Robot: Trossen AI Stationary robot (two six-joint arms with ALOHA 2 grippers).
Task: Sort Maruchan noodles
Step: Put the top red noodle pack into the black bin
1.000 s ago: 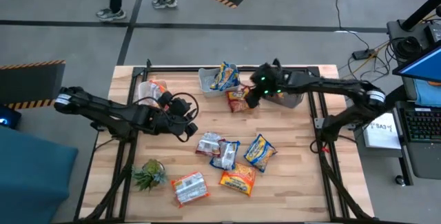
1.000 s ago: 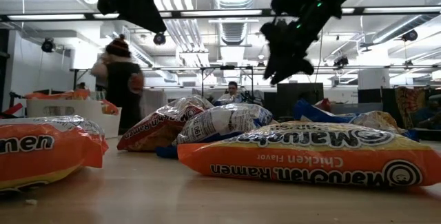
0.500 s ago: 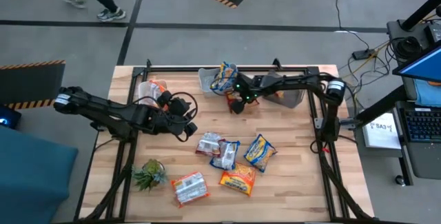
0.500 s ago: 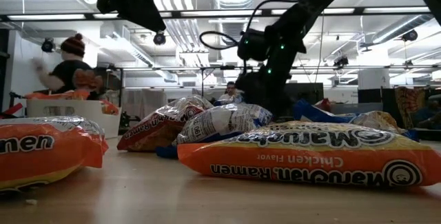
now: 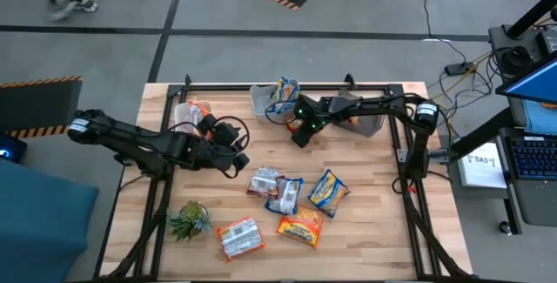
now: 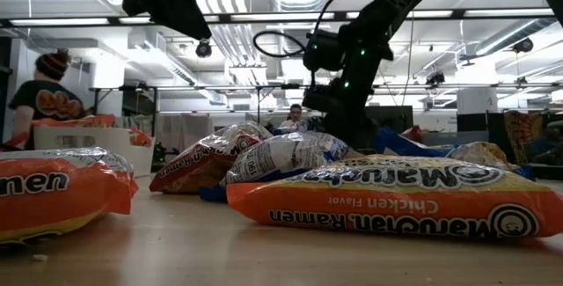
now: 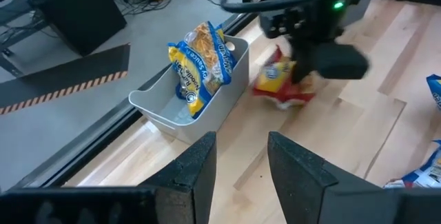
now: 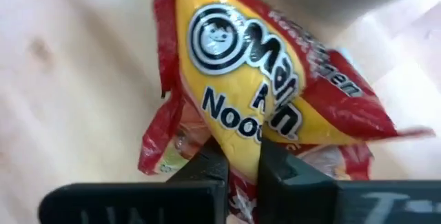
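Right gripper (image 8: pixel 241 165), near the desk's (image 5: pixel 365 222) far edge beside the grey bin (image 7: pixel 207 103), pinches a red-and-yellow noodle packet (image 8: pixel 262 93); left gripper (image 7: pixel 238 155) hangs released.

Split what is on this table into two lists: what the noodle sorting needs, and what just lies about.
For the job:
- crinkly plastic ramen packets loose on the wood
- blue-and-yellow packet in the grey plastic bin
- red-and-yellow packet pinched by the right gripper
- left gripper, open, waiting

Lying about:
- small green leafy plant

Right hand (image 5: pixel 301 131) pinched shut — left hand (image 5: pixel 235 156) spread, waiting.
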